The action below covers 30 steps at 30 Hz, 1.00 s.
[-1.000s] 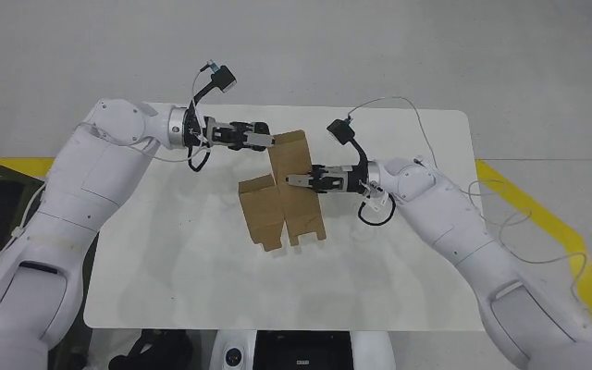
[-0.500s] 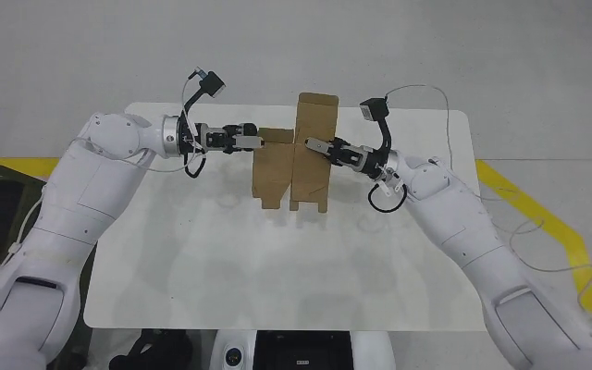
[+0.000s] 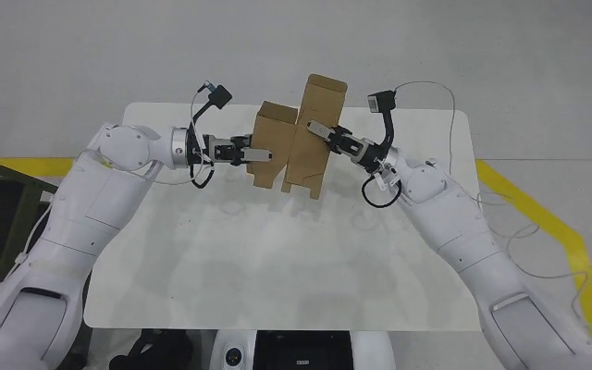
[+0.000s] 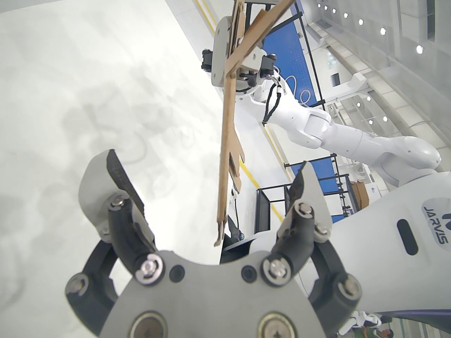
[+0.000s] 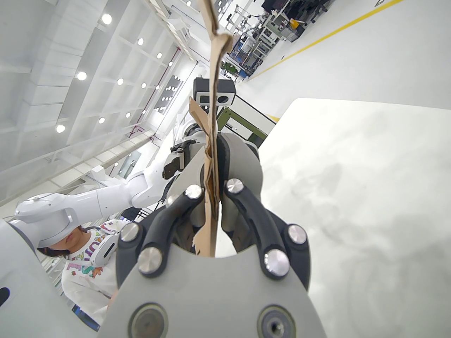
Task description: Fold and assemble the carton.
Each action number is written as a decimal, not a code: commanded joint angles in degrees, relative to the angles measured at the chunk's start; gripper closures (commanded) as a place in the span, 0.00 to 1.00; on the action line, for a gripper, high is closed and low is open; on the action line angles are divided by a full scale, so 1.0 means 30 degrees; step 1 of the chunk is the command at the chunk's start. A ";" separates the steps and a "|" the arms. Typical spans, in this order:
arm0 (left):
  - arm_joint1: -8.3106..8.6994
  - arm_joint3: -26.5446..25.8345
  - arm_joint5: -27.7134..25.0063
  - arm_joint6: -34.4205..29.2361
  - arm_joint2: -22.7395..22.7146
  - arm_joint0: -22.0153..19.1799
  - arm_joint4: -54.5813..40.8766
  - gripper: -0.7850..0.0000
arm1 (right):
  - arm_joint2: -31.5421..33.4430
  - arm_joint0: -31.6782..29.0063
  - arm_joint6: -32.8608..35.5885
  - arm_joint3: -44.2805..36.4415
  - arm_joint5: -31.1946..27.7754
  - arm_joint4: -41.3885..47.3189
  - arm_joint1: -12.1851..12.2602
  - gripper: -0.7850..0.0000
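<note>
From above, we see the flattened carton [image 3: 298, 148] lifted over the white table [image 3: 277, 268], long axis toward its far edge, between our right gripper [image 3: 319, 130] and our left gripper [image 3: 252, 154].

At the left wrist, the left gripper [image 4: 208, 163] gapes around the edge-on carton [image 4: 228, 124], untouched.

At the right wrist, the right gripper [image 5: 213, 177] clamps it, with a bright hall behind.

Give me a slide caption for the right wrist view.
Right gripper shut on the carton, seen edge-on, with the white table beyond.

Glossy white arms [image 3: 92, 199], black wrist cables [image 4: 269, 107]; left pincer [image 4: 208, 159] grey-plated, silver screws [image 4: 149, 265], seemingly rubber-padded fingers [image 4: 121, 174].
</note>
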 commanded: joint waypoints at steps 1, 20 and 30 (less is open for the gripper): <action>-0.0018 -0.0030 0.0179 -0.0018 -0.0056 0.0128 -0.0140 1.00 | 0.0067 -0.0049 0.0079 -0.0081 0.0057 -0.0052 -0.0038 1.00; -0.0235 0.0032 0.0471 -0.1036 -0.0424 0.0385 -0.0503 1.00 | 0.0911 -0.0365 0.0894 -0.0132 0.0311 -0.0029 -0.0308 0.62; -0.0137 0.0719 0.2349 -0.2548 -0.0862 -0.0412 0.0524 1.00 | 0.2570 -0.1020 0.1991 -0.0232 0.0290 -0.0417 0.0153 0.00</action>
